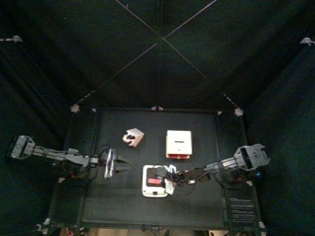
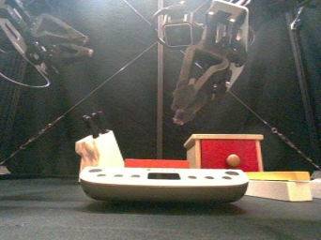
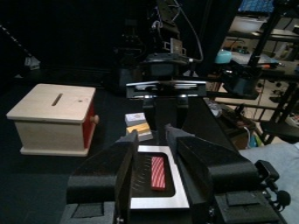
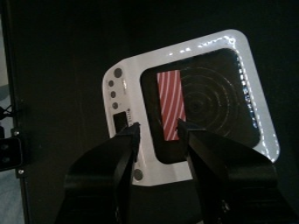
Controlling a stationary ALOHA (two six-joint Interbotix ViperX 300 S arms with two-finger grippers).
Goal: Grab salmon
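Note:
The salmon (image 1: 155, 180) is a small red-and-white striped block on a flat white rounded cooktop. The cooktop lies near the table's front, large in the front view (image 2: 163, 184). My right gripper (image 1: 182, 174) is open and hangs over the cooktop's right end, its jaws above the red block in the right wrist view (image 4: 163, 131), where the cooktop (image 4: 193, 92) fills the middle. In the front view the right gripper (image 2: 185, 111) is clear above the cooktop. My left gripper (image 1: 122, 166) is open just left of the cooktop. The salmon (image 3: 156, 172) shows between its jaws (image 3: 152, 147).
A white-topped box with red sides (image 1: 181, 142) stands behind the salmon, also in the front view (image 2: 226, 152) and left wrist view (image 3: 52, 118). A knife block with black-handled knives stands at the back left. A flat pale slab (image 2: 282, 186) lies at the right.

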